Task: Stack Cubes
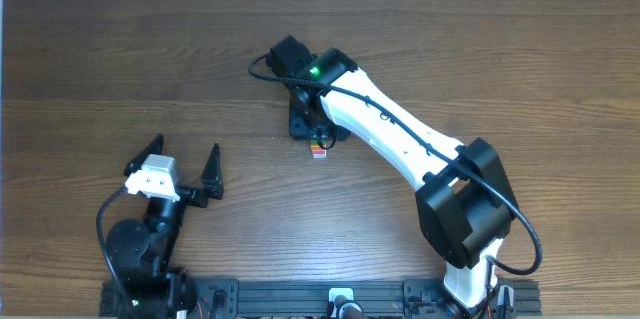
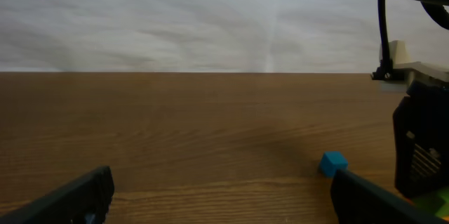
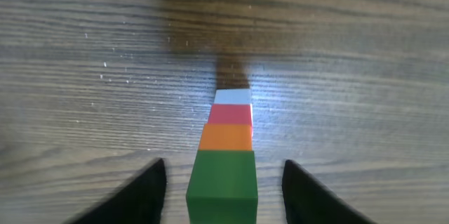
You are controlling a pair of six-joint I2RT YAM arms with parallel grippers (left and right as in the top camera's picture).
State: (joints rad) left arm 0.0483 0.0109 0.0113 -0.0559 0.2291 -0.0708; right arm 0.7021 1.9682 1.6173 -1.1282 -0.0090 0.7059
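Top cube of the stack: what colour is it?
The top cube is green; the right wrist view shows it best.

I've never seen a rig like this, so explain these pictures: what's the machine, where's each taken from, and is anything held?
Two robot arms stand at a wooden table, each ending in a two-finger gripper. One picture looks down from overhead; the other two come from cameras on the wrists. The right gripper hangs open over a stack of cubes: green cube on top, then orange cube, red cube, pale blue cube lowest. Its fingers flank the green one without touching. The left gripper is open too; nothing is held.
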